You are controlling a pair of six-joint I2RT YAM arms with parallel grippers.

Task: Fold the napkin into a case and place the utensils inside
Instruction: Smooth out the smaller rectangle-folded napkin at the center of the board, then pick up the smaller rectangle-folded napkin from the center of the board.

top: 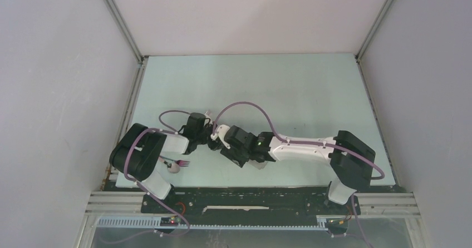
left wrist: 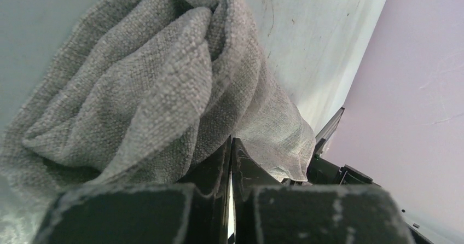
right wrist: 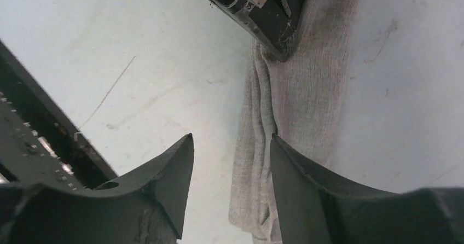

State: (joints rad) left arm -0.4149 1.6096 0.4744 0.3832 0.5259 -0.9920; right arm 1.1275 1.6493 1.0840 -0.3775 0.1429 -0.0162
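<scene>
**Left gripper** (left wrist: 230, 143): jaws drawn together with only a sliver between them, tips buried in the napkin (left wrist: 148, 85). I read this as a pinch on a fold, though the cloth hides the contact line itself.

**Right gripper** (right wrist: 231, 140): jaws well apart, holding nothing. One finger stands over bare table (right wrist: 137, 63) and the other sits at the edge of the cloth, so the gripper straddles that edge. The two grippers meet nose to nose in the left half of the table, nearer its near edge than its far one.

**Napkin:** in the left wrist view it is a bunched, rumpled heap rising from the fingertips. In the right wrist view it is a narrow strip with lengthwise pleats, running from my right fingers up to the left gripper's tip. No flat layered pocket shows. From above, the arms cover almost all of it.

**Utensils** (top: 177, 165): spoon and fork lie together close to the near-left corner, just beside the left arm (top: 139, 153) and apart from the cloth.

**Step in hand**, as I judge it: the folding, at an early stage, with the cloth held on one side only.

**Next move:** my right gripper needs to take a free edge or corner, while the left lets go of the pleated cloth and moves away. The utensils come after the folding. The grippers are crowded.
</scene>
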